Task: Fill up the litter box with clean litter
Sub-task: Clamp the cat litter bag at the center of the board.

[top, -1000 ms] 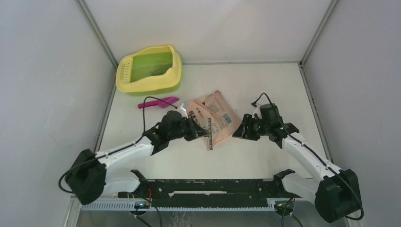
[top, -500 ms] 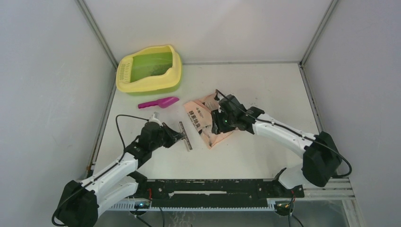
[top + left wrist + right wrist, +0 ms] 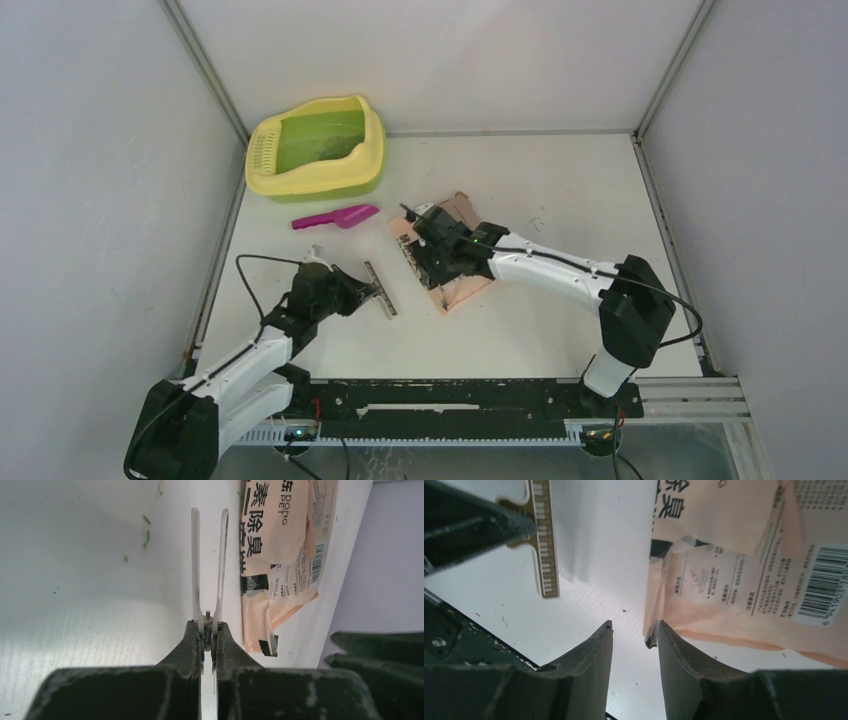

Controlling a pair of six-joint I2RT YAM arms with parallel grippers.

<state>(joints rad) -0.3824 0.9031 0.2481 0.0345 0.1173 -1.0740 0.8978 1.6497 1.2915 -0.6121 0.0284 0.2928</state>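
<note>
**Yellow litter box (image 3: pixel 320 182): position and spill risk**

Position: the litter box lies at upper left of the top view, well apart from both arms, opening up. Its long axis runs left-right, grille end toward the left wall. Left hand (image 3: pixel 206 635) is clamped on a long clip (image 3: pixel 194 565) above the bench (image 3: pixel 560 180). Right hand (image 3: pixel 634 627) stands apart, the corner of the pink bag (image 3: pixel 724 540) just beside one finger. Risk: a thin-edge grip may slip; lifting the bag mouth-down, if unsealed, would scatter its contents short of the box.
</note>
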